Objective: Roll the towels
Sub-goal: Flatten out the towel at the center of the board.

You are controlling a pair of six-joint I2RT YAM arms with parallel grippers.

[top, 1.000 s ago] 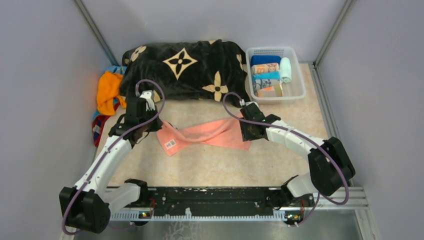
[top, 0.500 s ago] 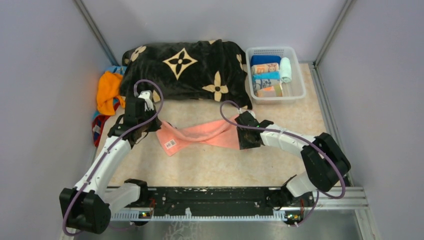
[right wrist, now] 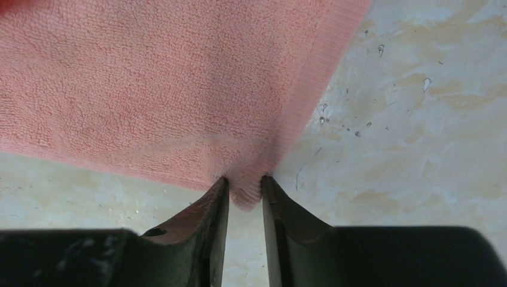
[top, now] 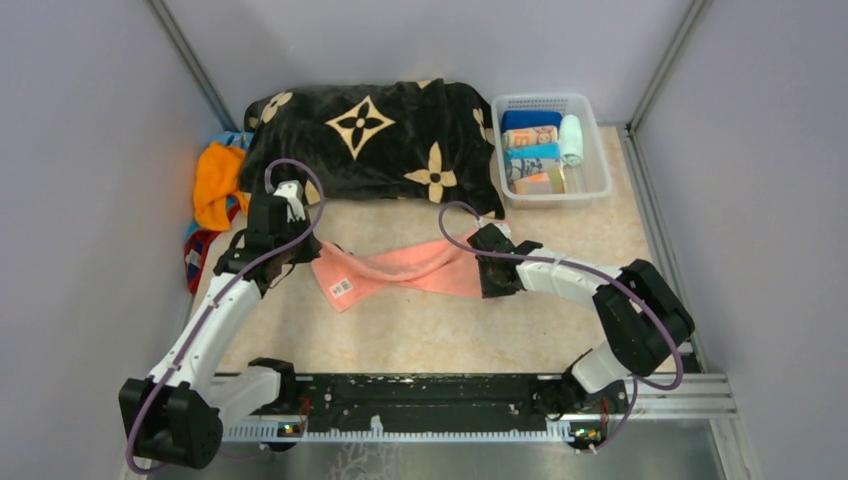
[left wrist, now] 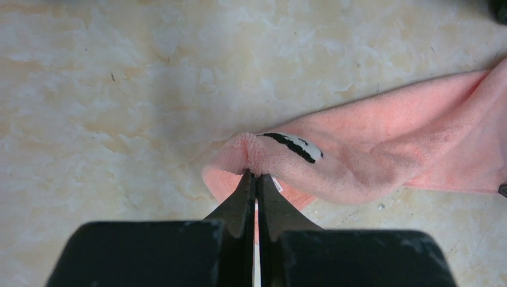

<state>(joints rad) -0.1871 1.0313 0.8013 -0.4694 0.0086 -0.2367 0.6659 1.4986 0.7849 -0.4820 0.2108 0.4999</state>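
Note:
A pink towel [top: 400,270] lies stretched and creased on the table between my two grippers. My left gripper [top: 306,256] is shut on its left corner, next to the white label; the left wrist view shows the closed fingertips [left wrist: 256,174] pinching the pink towel [left wrist: 370,149]. My right gripper [top: 482,272] holds the right corner; the right wrist view shows the jaws [right wrist: 244,182] narrowly apart with the hem corner of the towel [right wrist: 149,89] bunched between them. An orange towel [top: 215,180], a light blue one [top: 234,138] and a red-and-turquoise patterned one [top: 196,256] lie heaped at the far left.
A big black blanket with cream flowers [top: 375,140] covers the back of the table. A clear white basket [top: 598,170] at the back right holds several rolled towels. Grey walls close in on both sides.
My right gripper has moved down and slightly nearer with the towel's right corner. The left arm has barely moved.

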